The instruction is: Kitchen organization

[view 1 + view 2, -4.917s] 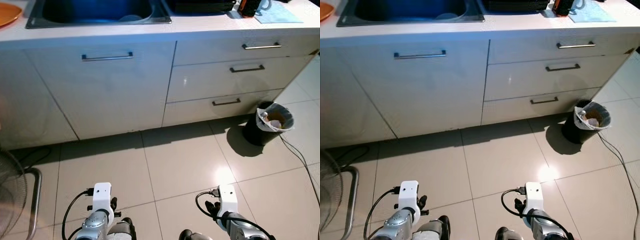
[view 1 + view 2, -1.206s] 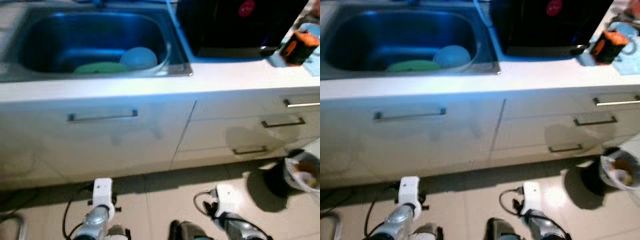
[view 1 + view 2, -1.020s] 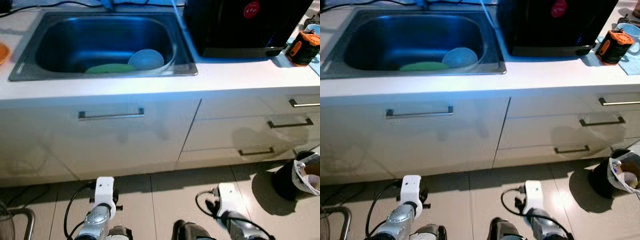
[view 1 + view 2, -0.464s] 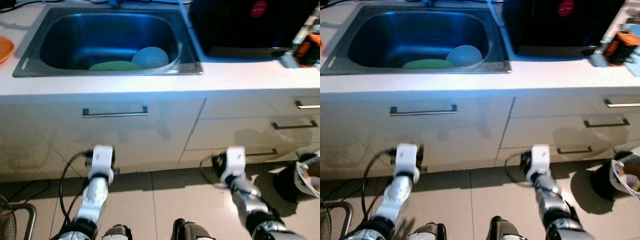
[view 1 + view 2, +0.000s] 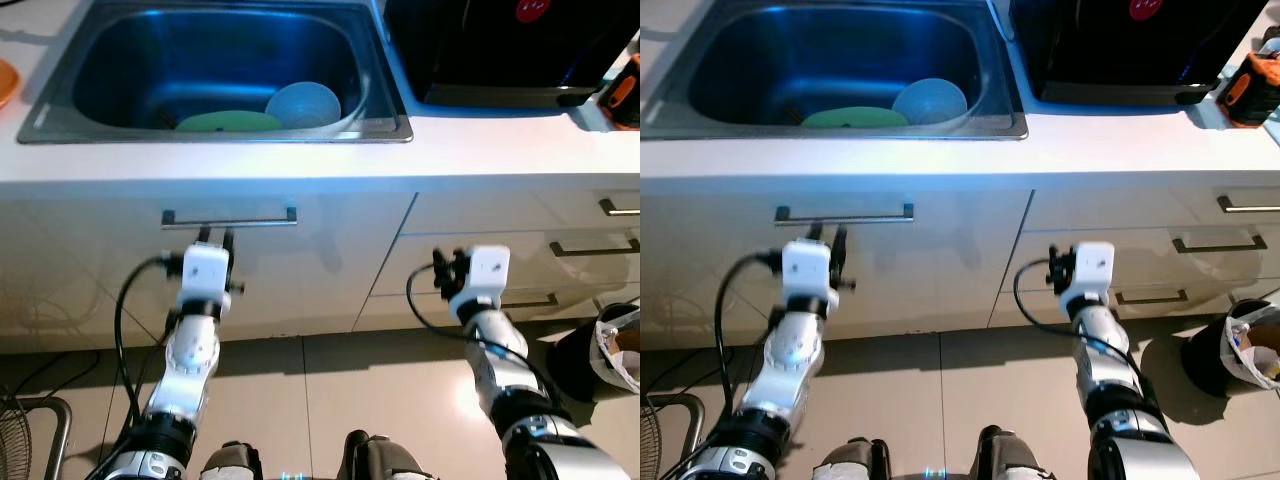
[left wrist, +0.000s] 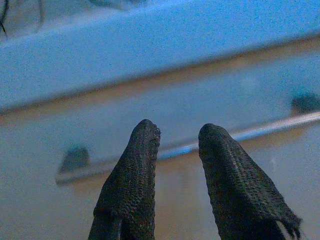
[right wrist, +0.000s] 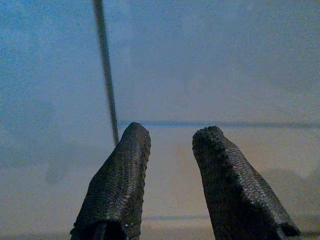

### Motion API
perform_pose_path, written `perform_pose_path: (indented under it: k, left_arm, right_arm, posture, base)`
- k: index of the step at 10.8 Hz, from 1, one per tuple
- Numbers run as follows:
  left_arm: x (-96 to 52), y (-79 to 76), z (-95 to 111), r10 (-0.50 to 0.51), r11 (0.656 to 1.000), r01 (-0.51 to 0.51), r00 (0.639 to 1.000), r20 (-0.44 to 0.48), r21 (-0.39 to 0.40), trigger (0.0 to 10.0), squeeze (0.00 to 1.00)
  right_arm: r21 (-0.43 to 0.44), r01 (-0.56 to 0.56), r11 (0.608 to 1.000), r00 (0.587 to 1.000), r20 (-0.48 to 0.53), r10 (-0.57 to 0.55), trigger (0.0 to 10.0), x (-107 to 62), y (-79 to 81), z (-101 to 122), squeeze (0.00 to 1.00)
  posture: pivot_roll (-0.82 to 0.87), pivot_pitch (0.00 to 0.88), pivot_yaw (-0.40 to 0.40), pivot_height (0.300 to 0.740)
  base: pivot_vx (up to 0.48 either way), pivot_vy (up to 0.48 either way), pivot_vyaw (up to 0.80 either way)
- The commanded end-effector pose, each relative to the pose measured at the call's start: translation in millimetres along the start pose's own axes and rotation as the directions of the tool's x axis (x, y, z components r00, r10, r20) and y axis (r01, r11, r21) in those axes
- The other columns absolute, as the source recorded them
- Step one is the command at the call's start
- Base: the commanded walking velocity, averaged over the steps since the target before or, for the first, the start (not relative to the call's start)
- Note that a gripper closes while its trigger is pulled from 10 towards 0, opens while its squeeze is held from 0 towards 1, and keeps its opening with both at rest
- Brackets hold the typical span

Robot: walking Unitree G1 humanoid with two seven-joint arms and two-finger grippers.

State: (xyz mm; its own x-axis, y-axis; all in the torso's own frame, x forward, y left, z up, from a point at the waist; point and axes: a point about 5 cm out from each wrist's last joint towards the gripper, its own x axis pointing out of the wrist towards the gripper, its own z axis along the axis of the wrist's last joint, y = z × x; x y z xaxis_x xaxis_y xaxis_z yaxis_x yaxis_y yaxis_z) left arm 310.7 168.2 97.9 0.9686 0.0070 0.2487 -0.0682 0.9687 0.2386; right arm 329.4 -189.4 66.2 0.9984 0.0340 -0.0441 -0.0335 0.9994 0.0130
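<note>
A steel sink (image 5: 220,135) set in the white counter holds a green plate (image 5: 228,122) and a pale blue bowl (image 5: 303,103). Below it is a white cabinet door with a long metal handle (image 5: 229,217). My left gripper (image 5: 215,236) is raised just under that handle, open; in the left wrist view its fingertips (image 6: 145,135) frame the handle (image 6: 260,131) with a gap between them. My right gripper (image 5: 448,264) is open and points at the drawer fronts to the right; the right wrist view shows the gripper (image 7: 170,132) close to a panel seam.
A black appliance (image 5: 500,50) stands on the counter right of the sink, with an orange-and-black object (image 5: 625,95) beside it. An orange plate (image 5: 4,80) lies at the far left. Three drawers (image 5: 590,246), a lined bin (image 5: 605,350) and a fan (image 5: 18,450) lie low.
The camera has moved closer to the counter. Both arms have risen from near the floor to the cabinet fronts, the left one up to the door handle.
</note>
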Motion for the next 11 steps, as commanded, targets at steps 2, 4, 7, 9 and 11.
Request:
perform_pose_path:
  k: [2,4,7,9,11]
  left_arm:
    - [-4.4,-2.4,12.0,-0.027,1.0,0.026,0.999,0.04,0.015,10.0,0.0]
    - [-4.7,1.9,32.9,-0.009,1.0,0.007,0.994,0.111,0.022,10.0,0.0]
    - [19.9,6.6,82.5,0.023,1.0,-0.023,0.968,0.249,-0.002,10.0,0.0]
    - [28.8,10.8,93.6,0.052,0.999,-0.046,0.965,0.257,-0.029,10.0,0.0]
    - [41.1,9.3,81.7,0.049,0.998,-0.043,0.985,0.166,-0.041,10.0,0.0]
  right_arm:
    - [0.009,0.021,1.0,0.997,0.075,-0.022,10.0,1.6,-3.2,12.4,0.0]
    - [0.012,0.014,1.0,0.986,0.164,-0.015,10.0,4.9,-3.4,31.4,0.0]
    - [0.043,-0.025,0.999,0.942,0.335,0.009,10.0,21.4,9.5,86.7,0.0]
    - [0.063,-0.056,0.996,0.919,0.394,0.027,10.0,25.9,17.8,110.5,0.0]
    - [0.071,-0.097,0.993,0.933,0.354,0.065,10.0,34.4,37.0,110.0,0.0]
  posture:
    - [0.07,0.193,-0.065,0.723]
    - [0.07,0.196,-0.069,0.723]
    - [0.06,0.185,-0.067,0.723]
    - [0.07,0.179,-0.069,0.723]
    - [0.07,0.161,-0.064,0.723]
  base:
    - [0.0,0.0,0.0]
    - [0.0,0.0,0.0]
    - [0.0,0.0,0.0]
    - [0.0,0.0,0.0]
    - [0.0,0.0,0.0]
